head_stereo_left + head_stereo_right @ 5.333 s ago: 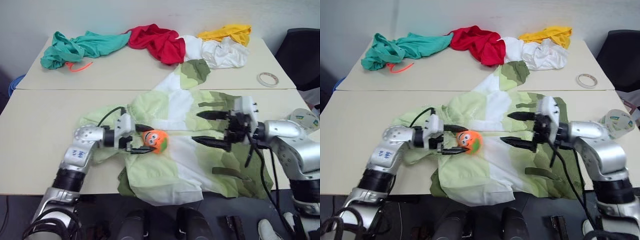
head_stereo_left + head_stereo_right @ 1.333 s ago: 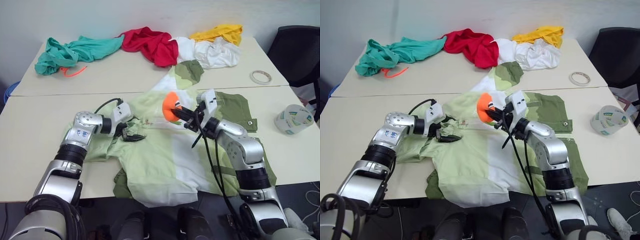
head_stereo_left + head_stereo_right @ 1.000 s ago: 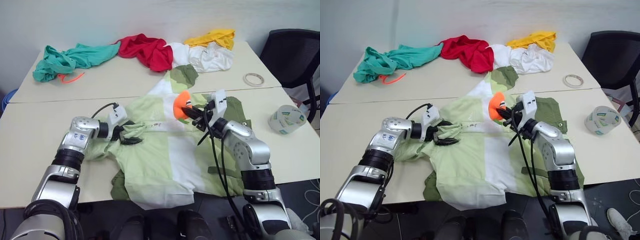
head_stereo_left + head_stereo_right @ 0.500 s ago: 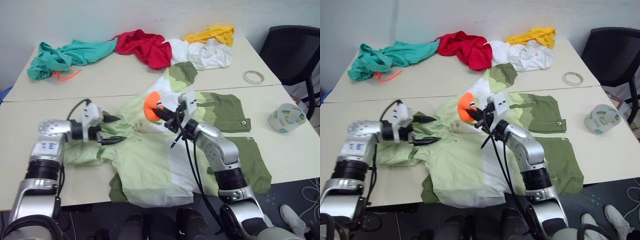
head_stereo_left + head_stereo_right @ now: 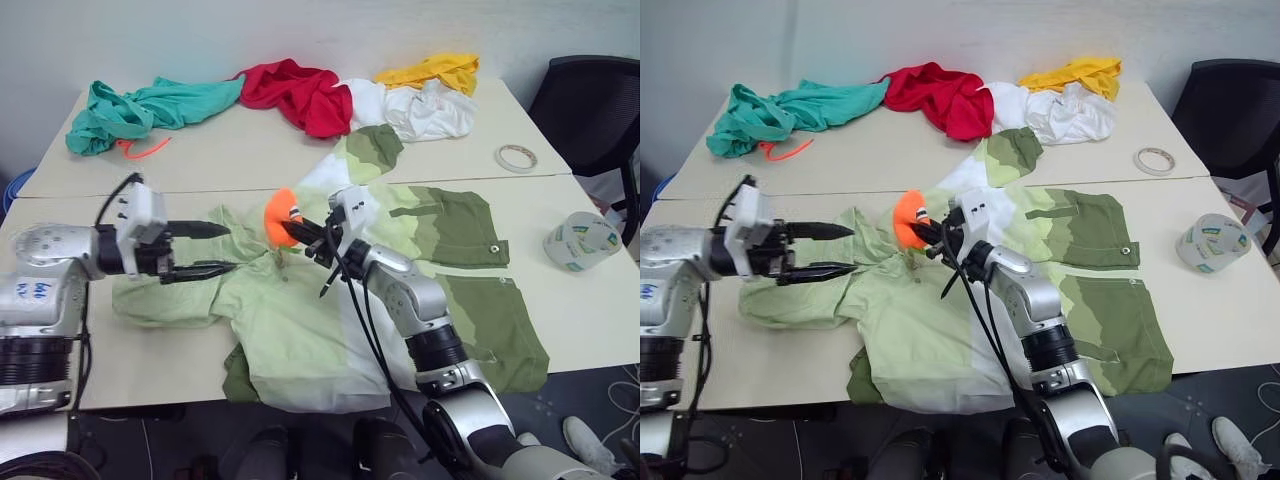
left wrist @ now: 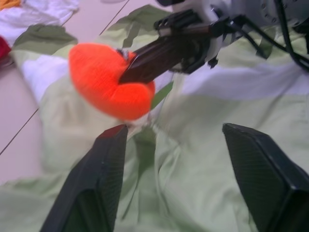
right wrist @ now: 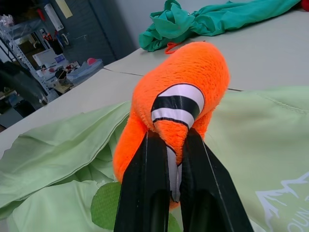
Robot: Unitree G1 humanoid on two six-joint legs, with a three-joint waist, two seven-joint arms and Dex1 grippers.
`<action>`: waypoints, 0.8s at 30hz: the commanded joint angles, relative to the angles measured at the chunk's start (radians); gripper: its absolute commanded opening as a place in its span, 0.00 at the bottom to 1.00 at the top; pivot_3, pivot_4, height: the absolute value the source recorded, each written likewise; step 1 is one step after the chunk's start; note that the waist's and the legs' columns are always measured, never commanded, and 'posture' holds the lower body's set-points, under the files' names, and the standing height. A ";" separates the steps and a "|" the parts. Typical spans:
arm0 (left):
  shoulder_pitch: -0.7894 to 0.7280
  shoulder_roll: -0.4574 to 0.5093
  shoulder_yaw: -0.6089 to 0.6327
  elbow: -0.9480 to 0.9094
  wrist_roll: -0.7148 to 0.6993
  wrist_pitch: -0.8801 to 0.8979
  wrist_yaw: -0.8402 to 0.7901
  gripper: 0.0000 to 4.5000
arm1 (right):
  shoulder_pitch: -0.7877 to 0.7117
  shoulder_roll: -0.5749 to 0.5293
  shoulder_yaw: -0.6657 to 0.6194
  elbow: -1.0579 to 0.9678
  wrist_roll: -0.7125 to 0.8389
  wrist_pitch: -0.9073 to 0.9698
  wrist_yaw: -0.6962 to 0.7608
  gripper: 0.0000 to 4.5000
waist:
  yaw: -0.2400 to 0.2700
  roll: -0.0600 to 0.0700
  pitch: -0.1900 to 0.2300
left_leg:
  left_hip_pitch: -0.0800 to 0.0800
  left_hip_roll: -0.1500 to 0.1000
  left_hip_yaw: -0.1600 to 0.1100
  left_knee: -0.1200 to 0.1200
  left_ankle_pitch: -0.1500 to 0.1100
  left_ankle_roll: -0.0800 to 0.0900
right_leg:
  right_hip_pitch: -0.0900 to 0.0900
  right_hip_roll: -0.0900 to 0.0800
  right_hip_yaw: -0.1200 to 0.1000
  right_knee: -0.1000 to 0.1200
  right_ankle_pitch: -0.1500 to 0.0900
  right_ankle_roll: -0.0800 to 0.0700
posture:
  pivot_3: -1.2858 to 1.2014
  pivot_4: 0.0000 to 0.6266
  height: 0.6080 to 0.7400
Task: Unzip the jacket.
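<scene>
Starting at your left, the left gripper hangs just above the jacket's pale green hood. Its two black fingers stand apart with nothing between them, and they point toward the middle of the table.

The jacket lies spread flat across the near table, one side reaching the front edge. You can see lime green cloth on the left, a white band down the middle and olive panels on the right. A fold of green and olive cloth reaches up over the seam onto the far table.

Just right of your left gripper, the right gripper points leftward over the jacket's upper chest. Its jaws are pinched tight on an orange plush toy, gripping it by a white and black striped part. The toy sits lifted clear of the cloth, and a green leaf-shaped tag shows beneath it in the right wrist view.

Along the far table lie a teal garment, a red garment, then a white one with a yellow one on top. Further right you have a tape ring, and a roll of tape near the near table's right edge. A black chair stands beyond the corner.
</scene>
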State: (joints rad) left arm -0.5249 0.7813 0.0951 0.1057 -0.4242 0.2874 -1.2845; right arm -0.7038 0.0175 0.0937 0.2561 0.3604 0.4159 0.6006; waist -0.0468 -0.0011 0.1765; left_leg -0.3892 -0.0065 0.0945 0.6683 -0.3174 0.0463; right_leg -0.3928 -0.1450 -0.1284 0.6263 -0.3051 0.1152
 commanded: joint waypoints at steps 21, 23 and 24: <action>-0.268 -0.141 -0.241 0.722 0.412 -0.378 0.096 0.47 | -0.010 -0.034 -0.042 -0.121 0.025 0.018 -0.015 0.00 | 0.003 -0.001 0.000 | 0.000 0.000 0.002 0.000 0.001 0.000 | -0.001 0.001 -0.005 0.000 0.000 0.000 | 0.52 0.24 1.00; -0.266 -0.134 -0.236 0.766 0.427 -0.347 0.144 0.47 | -0.003 -0.037 -0.045 -0.129 0.025 0.020 -0.019 0.00 | 0.002 -0.001 0.000 | 0.000 0.001 0.002 0.000 0.001 0.000 | -0.001 0.001 -0.005 0.000 0.000 0.000 | 0.52 0.24 1.00; -0.269 -0.133 -0.229 0.785 0.428 -0.320 0.175 0.47 | 0.004 -0.040 -0.046 -0.134 0.025 0.021 -0.022 0.00 | 0.001 -0.001 0.000 | 0.001 0.001 0.002 0.000 0.001 0.000 | 0.000 0.001 -0.004 0.000 0.000 0.000 | 0.52 0.24 1.00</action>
State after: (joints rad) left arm -0.8140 0.6158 -0.1339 0.8199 -0.0580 -0.0866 -1.1787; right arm -0.7097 -0.0223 0.0685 0.1746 0.3650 0.4397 0.5858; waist -0.0457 -0.0019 0.1764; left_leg -0.3878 -0.0059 0.0967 0.6683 -0.3161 0.0461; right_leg -0.3925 -0.1439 -0.1327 0.6267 -0.3050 0.1152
